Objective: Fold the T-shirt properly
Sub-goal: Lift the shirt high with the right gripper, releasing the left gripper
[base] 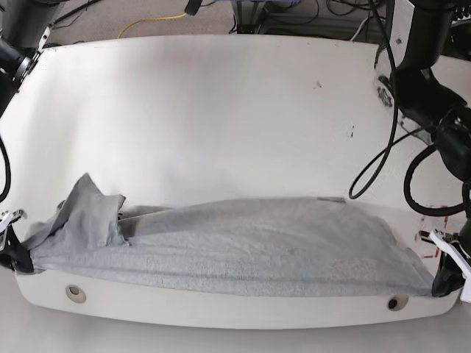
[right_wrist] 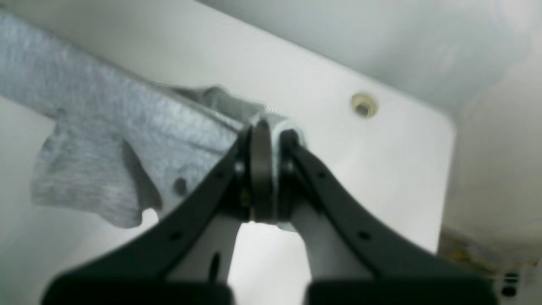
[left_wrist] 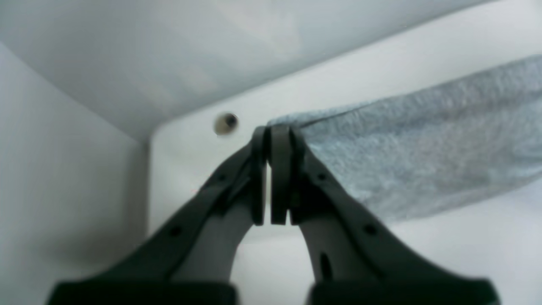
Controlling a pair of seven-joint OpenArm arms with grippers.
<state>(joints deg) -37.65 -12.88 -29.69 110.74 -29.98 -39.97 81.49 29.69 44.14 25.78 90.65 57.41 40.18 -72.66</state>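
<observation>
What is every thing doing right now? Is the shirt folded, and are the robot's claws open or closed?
T-shirt: not folded neatly, stretched in a long band above the table's near edge, one sleeve flopped up at one end.
Left gripper: shut on a T-shirt corner.
Right gripper: shut on the other end of the T-shirt.
Table: white, T-shirt held up above it.

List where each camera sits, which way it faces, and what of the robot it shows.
Left wrist: behind the left gripper, facing a table corner; shut jaws pinch the T-shirt.
Right wrist: behind the right gripper, likewise pinching cloth at the opposite corner.
Base: high, looking down across the table; both arms at its edges.
All share the stretched T-shirt.
</observation>
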